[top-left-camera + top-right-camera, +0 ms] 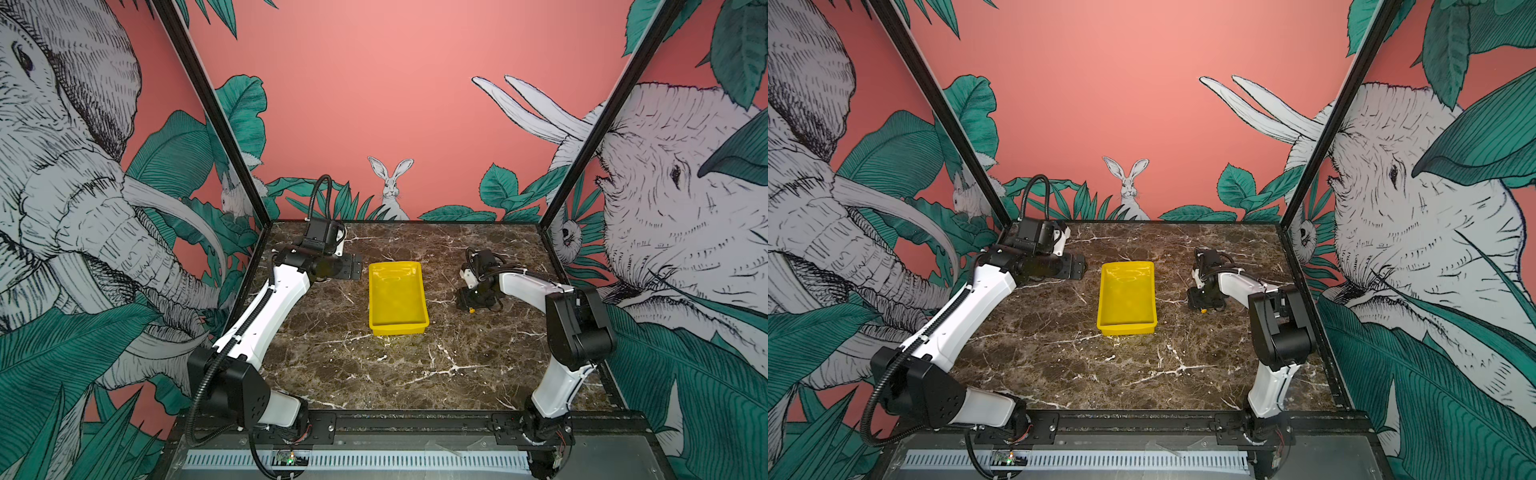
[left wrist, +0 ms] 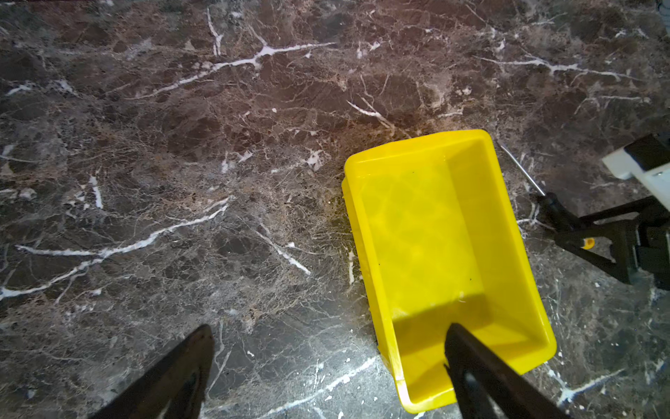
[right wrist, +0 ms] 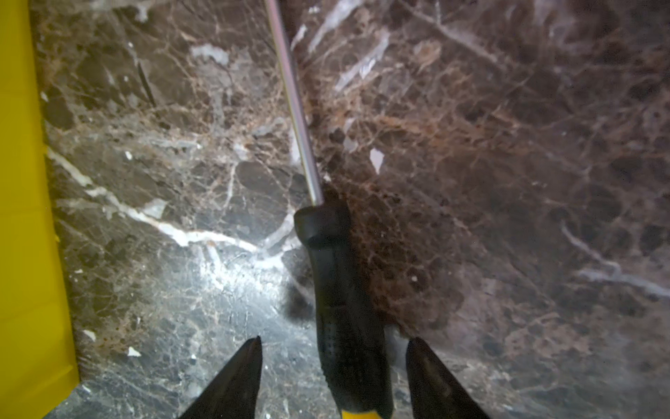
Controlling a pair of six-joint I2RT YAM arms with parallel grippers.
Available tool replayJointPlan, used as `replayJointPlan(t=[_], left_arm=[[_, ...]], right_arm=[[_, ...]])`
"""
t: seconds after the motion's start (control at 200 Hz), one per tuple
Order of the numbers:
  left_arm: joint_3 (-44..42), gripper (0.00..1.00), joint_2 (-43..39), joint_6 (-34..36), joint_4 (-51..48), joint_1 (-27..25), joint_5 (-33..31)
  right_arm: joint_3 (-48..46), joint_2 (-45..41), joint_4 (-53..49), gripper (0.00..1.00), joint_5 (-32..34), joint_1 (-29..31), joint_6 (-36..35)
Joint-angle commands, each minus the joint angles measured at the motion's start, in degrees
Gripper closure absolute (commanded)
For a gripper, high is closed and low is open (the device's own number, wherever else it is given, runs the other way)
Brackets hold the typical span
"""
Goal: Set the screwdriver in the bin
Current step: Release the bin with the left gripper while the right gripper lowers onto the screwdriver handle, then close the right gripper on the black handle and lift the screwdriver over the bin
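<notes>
Currently the right gripper [image 3: 333, 342] is straddling the screwdriver [image 3: 344, 290], which is lying flat on the table [image 3: 507, 181] just beside the bin [image 1: 397, 328], on its right in both top views, with the shaft pointing toward the back wall. Its fingers [image 3: 235, 381] are standing apart on either side of the black handle. Table is showing in both gaps, so nothing is being clamped yet. The left gripper [image 2: 330, 328] is hanging wide open near the bin's far end, holding nothing, and the bin is sitting empty.

For a clean pick, the handle should be sitting midway between the fingers. It is lying nearer one of them (the gap on the bin side looks wider), so a squeeze is likely to nudge or roll it sideways. Centring first, or squeezing slowly, should help. The fingers are also sitting close to the yellow cap end, so the shaft may be drooping once lifted. A firm hold and enough height to clear the rim are what I would be aiming for.
</notes>
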Motion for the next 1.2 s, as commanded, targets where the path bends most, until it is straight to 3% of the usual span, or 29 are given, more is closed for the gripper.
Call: replayJointPlan(t=[0.0, 0.315, 0.58, 0.745, 0.986, 1.196], left_arm=[[0.3, 0.0, -1.3, 0.6, 0.1, 0.3, 2.5], [-0.9, 0.0, -1.7, -2.2, 1.8, 4.5, 7.5], [-2.3, 0.0, -1.9, -4.9, 3.9, 9.2, 12.1], [-2.5, 0.0, -2.1, -4.6, 3.8, 9.8, 10.9], [-2.5, 0.0, -2.7, -3.8, 3.4, 10.3, 9.5], [-2.9, 0.0, -3.5, -3.4, 3.3, 10.8, 8.1]], right_arm=[[0.0, 0.4, 1.5, 0.41, -0.2, 0.0, 1.3], [1.1, 2.0, 0.6, 0.52, 4.1, 0.9, 0.7], [0.5, 0.5, 0.8, 0.8, 4.5, 1.5, 0.1], [0.9, -3.3, -0.9, 0.95, 5.0, 2.2, 0.6], [3.8, -11.5, -8.4, 0.93, 9.3, 5.7, 2.3], [11.9, -15.8, -15.3, 0.92, 13.1, 13.5, 5.7]])
